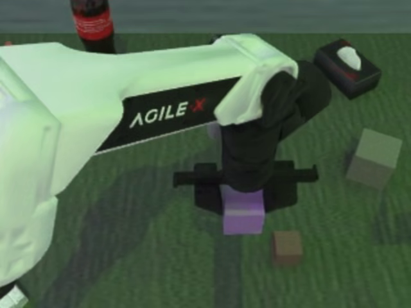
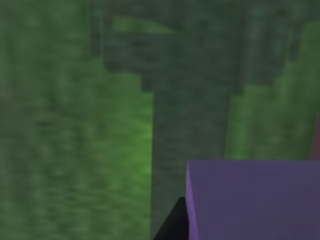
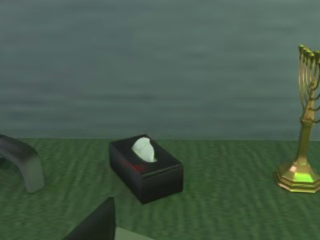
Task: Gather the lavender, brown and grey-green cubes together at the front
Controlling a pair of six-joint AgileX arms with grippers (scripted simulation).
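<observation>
The lavender cube [image 1: 244, 212] hangs near the middle of the carpet, with my left gripper [image 1: 244, 191] shut on it from above. In the left wrist view the cube [image 2: 252, 200] fills the corner, one dark finger [image 2: 172, 227] lies against its side, and the gripper's shadow falls on the carpet farther off. The small brown cube [image 1: 286, 248] rests on the carpet just right of the lavender one and nearer the front. The larger grey-green cube [image 1: 374, 158] sits at the right. My right arm is outside the top view; its wrist view shows only one dark finger [image 3: 97, 220].
A black tissue box [image 1: 347, 67] [image 3: 146, 167] lies at the back right. A cola bottle [image 1: 92, 22] stands at the back left. A gold candelabrum [image 3: 302, 125] shows in the right wrist view. The left arm's white link spans the left half.
</observation>
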